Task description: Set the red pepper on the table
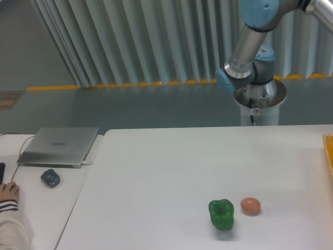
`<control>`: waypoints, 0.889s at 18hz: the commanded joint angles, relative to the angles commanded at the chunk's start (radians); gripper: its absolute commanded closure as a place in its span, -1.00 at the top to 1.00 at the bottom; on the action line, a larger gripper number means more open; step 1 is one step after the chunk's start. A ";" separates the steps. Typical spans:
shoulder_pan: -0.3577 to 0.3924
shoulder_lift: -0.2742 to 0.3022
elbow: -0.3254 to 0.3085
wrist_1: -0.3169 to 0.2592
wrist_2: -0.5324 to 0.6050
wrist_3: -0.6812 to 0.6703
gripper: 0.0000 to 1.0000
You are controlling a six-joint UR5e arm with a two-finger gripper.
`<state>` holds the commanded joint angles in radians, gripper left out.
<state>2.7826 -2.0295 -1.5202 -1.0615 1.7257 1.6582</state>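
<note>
Where the view begins at the far left, a person's hand (9, 192) in a striped cuff rests on the adjoining desk (39, 211), near a small dark grey object (50, 178) and a closed silver laptop (60, 146) lying flat with a thin cable trailing from it. Just beside the desk starts the white table (171, 172), its rounded corner close to the laptop. Toward the table's front sits a green bell pepper (221, 214), upright with its hollow top facing up, and just to its right, apart from it, lies a small orange-brown egg-like ball (250, 205). Behind the table's far edge rises the robot arm (250, 52) on its pedestal, its upper links running out of view at the top right. The gripper is out of view, so its jaws cannot be judged, and the red pepper cannot be seen anywhere. A sliver of a yellow-orange object (329, 156) shows at the right edge.
</note>
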 joint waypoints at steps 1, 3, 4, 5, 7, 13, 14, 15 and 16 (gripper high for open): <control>0.000 0.002 0.000 0.000 -0.002 0.000 -0.14; -0.008 0.012 0.011 -0.031 -0.003 0.000 -0.14; -0.011 0.015 0.015 -0.043 -0.003 0.000 -0.14; -0.012 0.023 0.021 -0.052 -0.003 0.000 -0.14; -0.028 0.040 0.029 -0.080 -0.014 0.000 -0.14; -0.031 0.087 0.089 -0.244 -0.202 0.002 -0.14; -0.047 0.097 0.089 -0.256 -0.206 0.002 -0.14; -0.061 0.101 0.089 -0.264 -0.209 0.000 -0.14; -0.063 0.106 0.089 -0.279 -0.216 0.000 -0.14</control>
<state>2.7198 -1.9237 -1.4312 -1.3405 1.5095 1.6582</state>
